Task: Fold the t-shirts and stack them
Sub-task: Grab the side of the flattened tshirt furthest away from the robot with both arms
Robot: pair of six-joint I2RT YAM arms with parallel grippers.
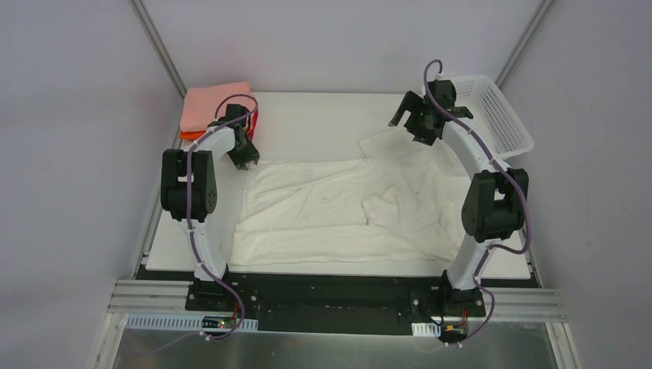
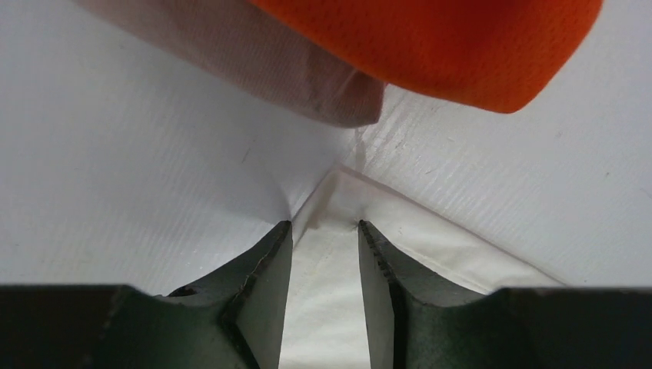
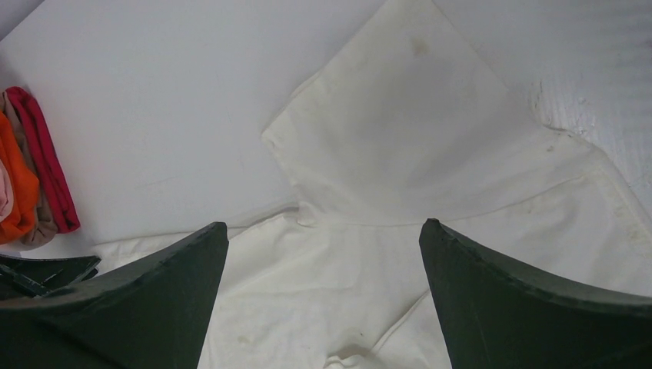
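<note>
The large cream-white t-shirt point(image 1: 338, 207) lies spread out and rumpled across the table. My left gripper point(image 1: 246, 157) is down at its far-left corner. In the left wrist view my left gripper point(image 2: 324, 224) has a narrow gap between its jaws, and the shirt's corner point(image 2: 430, 238) lies in that gap. My right gripper point(image 1: 411, 123) hangs open and empty above the shirt's far-right sleeve. In the right wrist view my right gripper point(image 3: 323, 224) has its jaws wide apart over the sleeve point(image 3: 400, 138). The stack of folded shirts point(image 1: 214, 108) is at the far left, salmon-pink on top.
The white lattice basket point(image 1: 500, 115) stands at the far right, behind my right arm. The stack's orange shirt point(image 2: 446, 46) hangs just beyond my left fingers. The stack's orange and crimson edges point(image 3: 31, 184) show at the left of the right wrist view.
</note>
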